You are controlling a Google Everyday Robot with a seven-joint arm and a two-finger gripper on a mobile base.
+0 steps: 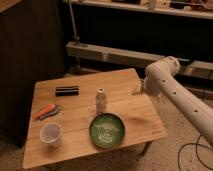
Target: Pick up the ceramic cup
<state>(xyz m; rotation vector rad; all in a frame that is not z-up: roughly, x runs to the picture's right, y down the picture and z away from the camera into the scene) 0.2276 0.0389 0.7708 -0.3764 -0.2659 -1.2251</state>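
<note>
Presently we are logging the items, largest first.

1. Dark panel (30, 45): it is standing at the left, behind the table's far left corner.
2. Wooden table (75, 150): it is sitting on a speckled floor, and its top is carrying every small item listed below.
3. White arm (182, 97): it is reaching in from the right, and its elbow is rising above the table's far right corner.
4. Grey ledge (110, 54): it is running along the background behind the table.
5. Green dish (107, 130): it is lying flat near the front edge, right of centre.
6. Bottle (101, 100): it is standing upright just behind the dish, near the middle of the top.
7. Cup (51, 133): it is standing upright with its rim up near the front left corner, well apart from the dish and far from the arm.
8. Black block (67, 90): it is lying behind the cup, toward the back left.
9. Orange tool (43, 111): it is lying at the left edge, between the block and the cup.
10. Gripper (135, 91): it is hanging over the right side of the top, near the back, well apart from the cup and touching nothing we can make out. Whether it is released or clenched, we cannot tell.
</note>
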